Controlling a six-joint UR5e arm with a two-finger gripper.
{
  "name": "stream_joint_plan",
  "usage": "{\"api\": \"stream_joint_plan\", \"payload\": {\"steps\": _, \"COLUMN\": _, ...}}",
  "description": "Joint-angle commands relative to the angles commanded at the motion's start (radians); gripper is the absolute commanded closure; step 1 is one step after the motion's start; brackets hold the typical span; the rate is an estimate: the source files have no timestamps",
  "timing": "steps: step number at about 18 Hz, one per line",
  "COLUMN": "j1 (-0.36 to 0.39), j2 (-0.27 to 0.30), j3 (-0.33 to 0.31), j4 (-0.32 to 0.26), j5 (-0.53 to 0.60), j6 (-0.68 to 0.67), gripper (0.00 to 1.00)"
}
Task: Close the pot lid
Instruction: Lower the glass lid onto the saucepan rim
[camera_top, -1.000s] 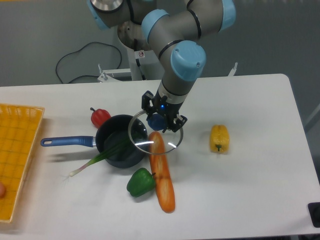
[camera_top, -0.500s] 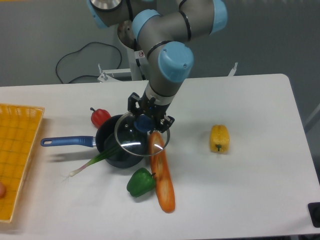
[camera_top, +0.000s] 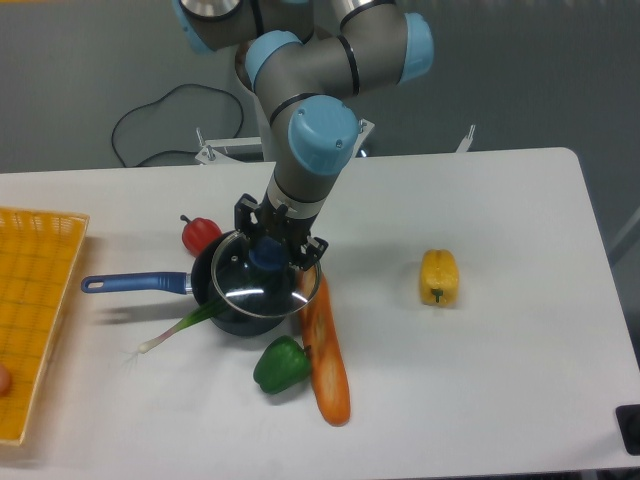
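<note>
You've swung left: gripper (camera_top: 268, 253), clamped on the pot lid (camera_top: 262, 274), now hovers nearly over the pot (camera_top: 240, 290); just lower it.

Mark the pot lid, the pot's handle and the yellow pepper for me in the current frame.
pot lid (camera_top: 255, 290), fixed camera view, on the glass below the knob.
pot handle (camera_top: 135, 283), fixed camera view, middle of the blue handle.
yellow pepper (camera_top: 439, 277), fixed camera view, centre of its body.

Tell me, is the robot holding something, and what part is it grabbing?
Yes. The claw holds the pot lid by the blue knob at its centre, carrying it above the pot.
</note>
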Motion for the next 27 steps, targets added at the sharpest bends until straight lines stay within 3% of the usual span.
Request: {"api": "stream_joint_plan", "payload": {"steps": 27, "j1": -0.038, "j2": -0.006, "j3": -0.009, "j4": 0.003, "j5": 0.000, "j6": -0.081, "gripper": 0.55}}
